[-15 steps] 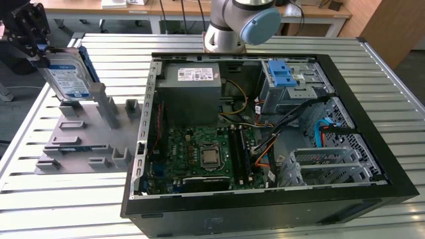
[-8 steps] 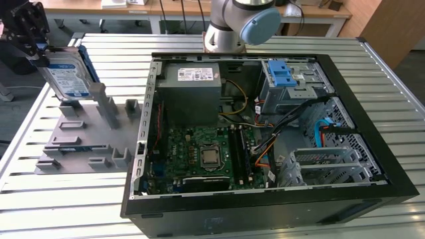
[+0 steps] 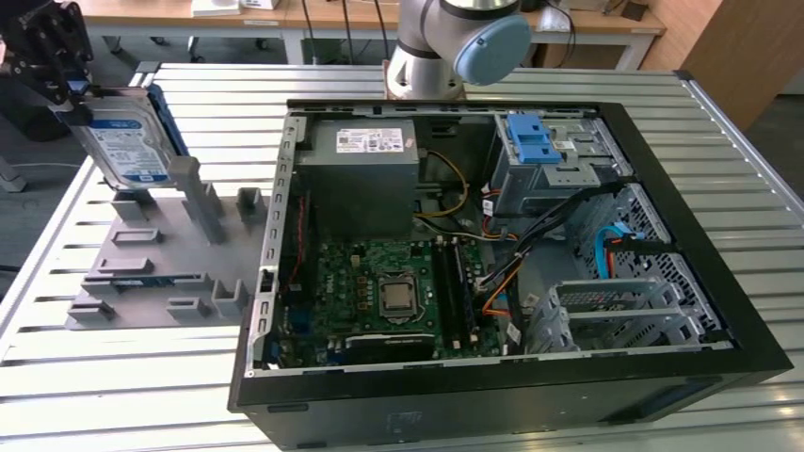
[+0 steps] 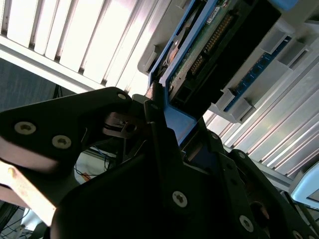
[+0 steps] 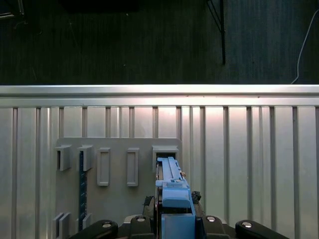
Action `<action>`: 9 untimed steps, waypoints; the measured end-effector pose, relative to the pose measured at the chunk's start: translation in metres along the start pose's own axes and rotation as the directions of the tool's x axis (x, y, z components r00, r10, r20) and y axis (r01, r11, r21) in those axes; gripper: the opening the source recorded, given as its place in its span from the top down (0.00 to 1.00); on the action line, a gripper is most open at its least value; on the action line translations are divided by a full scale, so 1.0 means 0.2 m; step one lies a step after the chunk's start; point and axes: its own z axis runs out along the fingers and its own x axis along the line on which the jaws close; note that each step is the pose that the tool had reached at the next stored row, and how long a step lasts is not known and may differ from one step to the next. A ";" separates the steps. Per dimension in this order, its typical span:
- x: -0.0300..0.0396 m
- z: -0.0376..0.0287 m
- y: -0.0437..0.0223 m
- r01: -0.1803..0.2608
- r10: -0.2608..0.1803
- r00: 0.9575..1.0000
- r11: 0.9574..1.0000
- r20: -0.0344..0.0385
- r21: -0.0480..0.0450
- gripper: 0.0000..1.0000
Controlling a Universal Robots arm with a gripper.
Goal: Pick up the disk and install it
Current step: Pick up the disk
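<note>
The disk, silver with a blue-and-white label and a blue carrier frame, stands upright on edge at the exterior view's far left. Its lower end is level with the tall posts of a grey holder plate; whether it still rests in a slot I cannot tell. My black gripper comes down from above and is shut on the disk's upper edge. In the second wrist view the fingers pinch the blue frame of the disk. In the first wrist view the disk's blue edge runs out from the gripper toward a holder slot.
An open computer case lies on the slatted metal table, holding a metal drive bay with a blue latch piece, a grey power-supply box and a motherboard. The arm's base stands behind the case. A memory stick sits in the holder.
</note>
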 end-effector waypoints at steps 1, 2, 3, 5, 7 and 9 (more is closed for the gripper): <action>0.000 -0.001 0.000 0.000 0.000 1.000 1.000 0.000 0.000 0.64; 0.000 -0.003 0.000 0.000 0.000 1.000 1.000 0.000 0.000 0.64; 0.000 -0.004 0.000 0.000 0.000 1.000 1.000 0.000 0.000 0.64; 0.000 -0.007 0.000 0.000 0.000 1.000 1.000 0.000 0.000 0.64; 0.000 -0.009 0.000 0.000 0.000 1.000 1.000 0.000 0.000 0.64; 0.000 -0.010 0.000 0.000 0.000 1.000 1.000 0.000 0.000 0.64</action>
